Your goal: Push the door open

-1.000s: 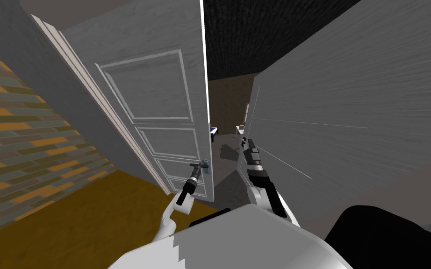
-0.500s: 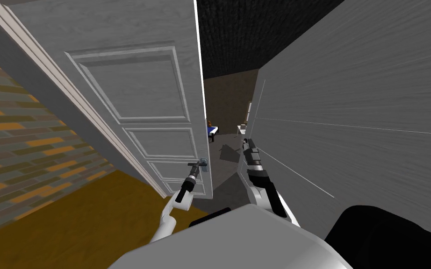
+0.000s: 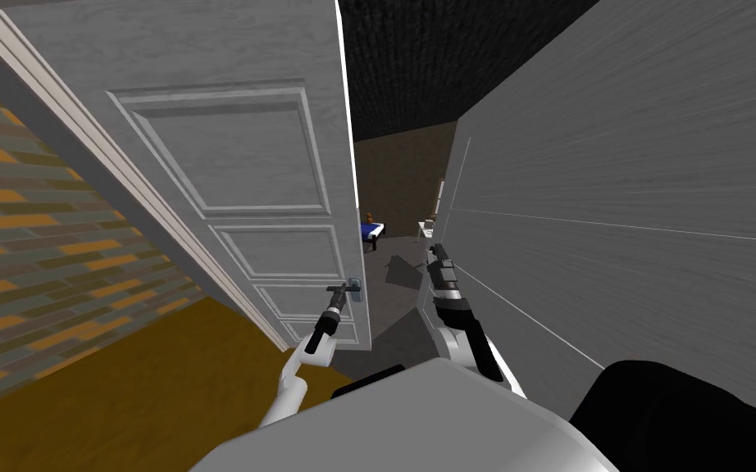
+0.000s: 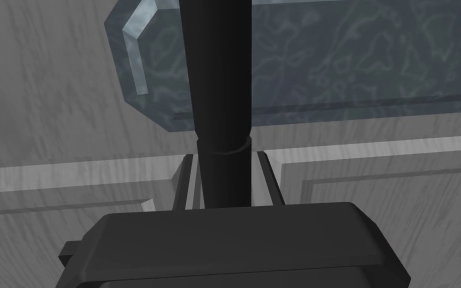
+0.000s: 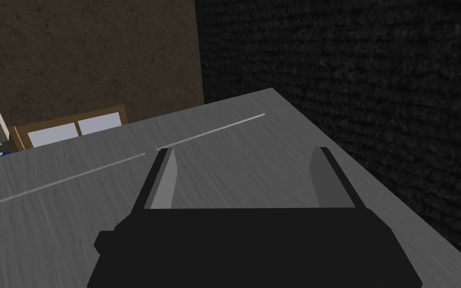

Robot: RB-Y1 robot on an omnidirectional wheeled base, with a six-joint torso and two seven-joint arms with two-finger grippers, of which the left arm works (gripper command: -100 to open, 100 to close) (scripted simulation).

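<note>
A white panelled door (image 3: 253, 164) stands ajar at the left, its free edge toward the middle. Low on it, a black lever handle (image 3: 340, 288) sits on a grey-blue plate (image 3: 356, 288). My left gripper (image 3: 337, 297) reaches up to the lever. In the left wrist view the left gripper (image 4: 224, 175) is shut on the black handle (image 4: 219, 100), its fingers (image 4: 267, 175) pressing both sides, with the plate (image 4: 334, 60) behind. My right gripper (image 3: 431, 250) hangs open in the gap beside the grey wall. The right wrist view shows the right gripper (image 5: 247, 175) holding nothing.
A grey wall (image 3: 630, 188) runs close along my right. At the left are a brick wall (image 3: 32, 246) and an ochre floor (image 3: 147, 385). Through the gap lies a dark floor (image 3: 397, 307), with a blue-topped piece of furniture (image 3: 371, 230) and a white table (image 3: 427, 225) far beyond.
The door has swung a little further to the left with my left gripper still on the handle, and the gap has widened. I have moved closer. My right arm holds still.
</note>
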